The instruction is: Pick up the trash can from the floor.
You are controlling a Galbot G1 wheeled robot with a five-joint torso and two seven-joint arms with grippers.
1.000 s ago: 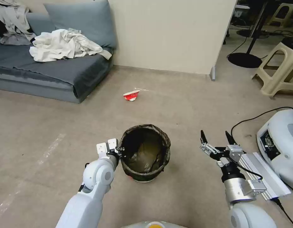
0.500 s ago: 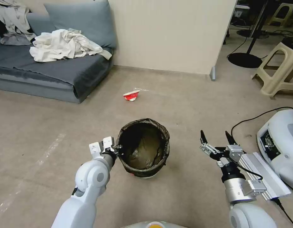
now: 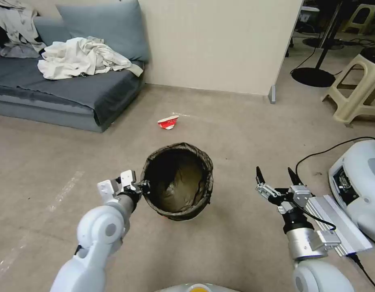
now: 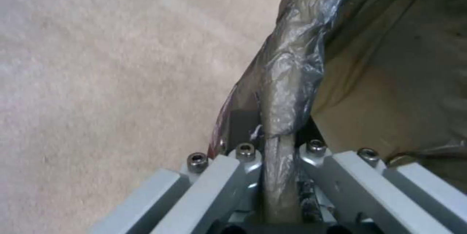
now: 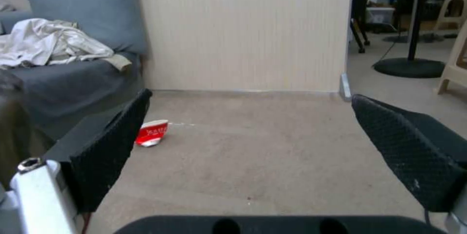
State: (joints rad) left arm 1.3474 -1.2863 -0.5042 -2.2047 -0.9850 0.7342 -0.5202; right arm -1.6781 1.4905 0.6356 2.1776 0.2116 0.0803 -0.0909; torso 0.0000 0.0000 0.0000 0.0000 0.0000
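While the head view places the left gripper (image 3: 143, 187) at the trash can (image 3: 178, 181) rim, tilted above the floor (image 3: 236, 134), the left wrist view reveals its jaws pinching that bag-wrapped rim. Farther right, the right gripper (image 3: 276, 175) hovers with jaws spread, framing a crushed cup (image 5: 151, 132).

The trash can (image 3: 178, 180) wears a thin, crinkled, glossy plastic bag (image 4: 292, 62) over its rim. The left gripper (image 4: 277, 153) has smooth, matt grey metal links with shiny screw heads. The right gripper (image 5: 248, 146) carries rough, dimpled black rubbery pads (image 5: 404, 150). The floor (image 3: 244, 129) looks matt and faintly scuffed.
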